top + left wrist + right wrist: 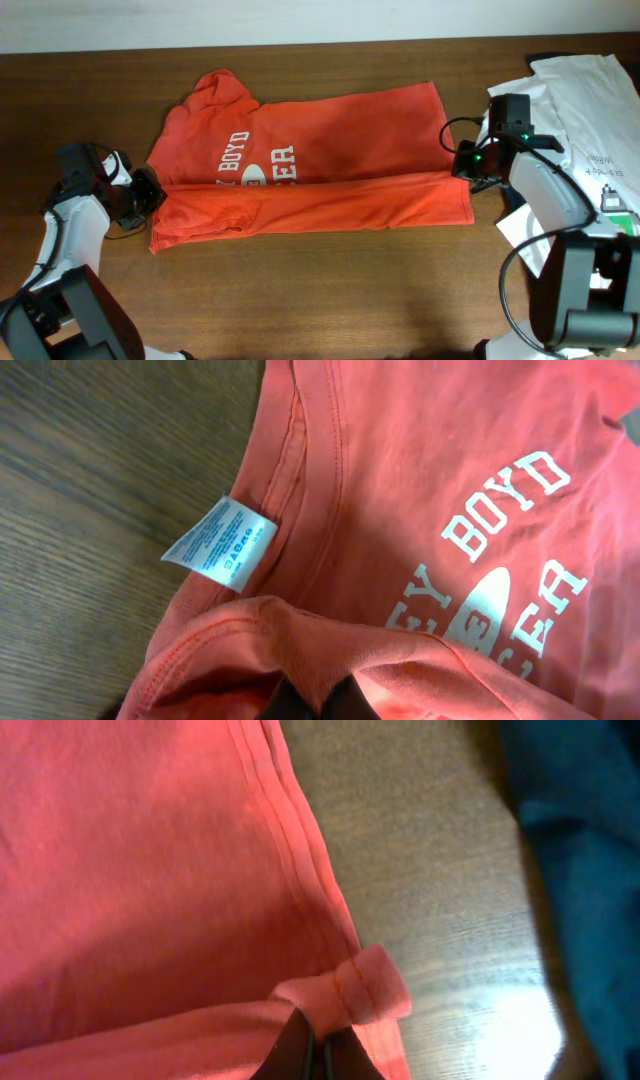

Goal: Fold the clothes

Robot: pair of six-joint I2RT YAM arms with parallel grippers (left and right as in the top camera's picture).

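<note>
The red-orange T-shirt with white lettering lies across the table's middle, its near long edge folded up over the chest print. My left gripper is shut on the shirt's fabric near the collar end; the left wrist view shows the pinched fold, the white care label and the lettering. My right gripper is shut on the hem corner at the shirt's right end; the right wrist view shows that hem corner bunched between the fingers.
A white shirt lies at the far right with a small green-yellow patch. A dark navy garment lies beside it, close to my right gripper. Bare wooden table runs along the front.
</note>
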